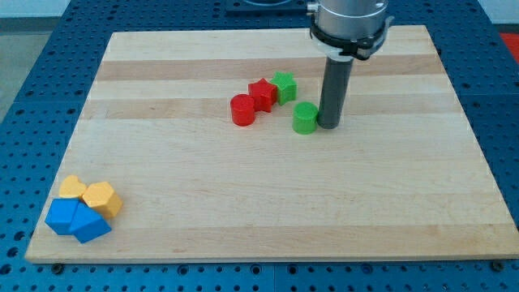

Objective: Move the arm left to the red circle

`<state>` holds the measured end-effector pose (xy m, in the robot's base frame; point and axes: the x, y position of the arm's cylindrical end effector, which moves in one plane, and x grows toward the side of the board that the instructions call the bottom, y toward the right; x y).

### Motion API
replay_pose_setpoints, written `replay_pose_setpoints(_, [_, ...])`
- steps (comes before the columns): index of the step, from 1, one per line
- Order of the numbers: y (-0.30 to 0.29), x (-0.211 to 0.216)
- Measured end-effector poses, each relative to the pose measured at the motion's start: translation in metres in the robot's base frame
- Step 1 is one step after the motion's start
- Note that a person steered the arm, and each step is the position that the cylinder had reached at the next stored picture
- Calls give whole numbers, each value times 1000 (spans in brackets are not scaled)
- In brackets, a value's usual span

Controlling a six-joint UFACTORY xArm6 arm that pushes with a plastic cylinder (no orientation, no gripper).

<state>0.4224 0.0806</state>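
Red circle (242, 110) — a short cylinder standing upright on its flat end, round face up. Being round, it has no heading and no long axis in the plane of the bench (268, 211); its only axis runs vertical. It sits in the upper middle of the board, at the view's left end of a small row of blocks.

Touching it on the view's right and slightly toward the top is the red star (262, 93), and touching that in turn, further right and up, is the green star (285, 86). The three form a short diagonal rising to the view's right.

Arm: the grey wrist housing enters from the view's top, right of centre, and the dark rod hangs straight down from it, vertical, no tilt visible. My tip (329, 125) rests at the board surface, just beside the green cylinder (305, 118) on that block's right — touching or nearly so; cannot tell which. The green cylinder lies between my tip and the red circle, and the tip is well apart from the red circle, to its right.

Fingers: none on this rig — the rod ends plain and grips nothing.

Far corner, view's bottom left: two yellow blocks (91, 195) and two blue blocks (75, 220) packed together, shapes not clear.
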Motion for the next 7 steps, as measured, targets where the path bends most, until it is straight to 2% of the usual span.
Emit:
replay_pose_setpoints(2, [-40, -8])
replay_pose_setpoints(4, [-42, 28])
replay_pose_setpoints(6, [-172, 33])
replay_pose_setpoints(7, [-210, 11])
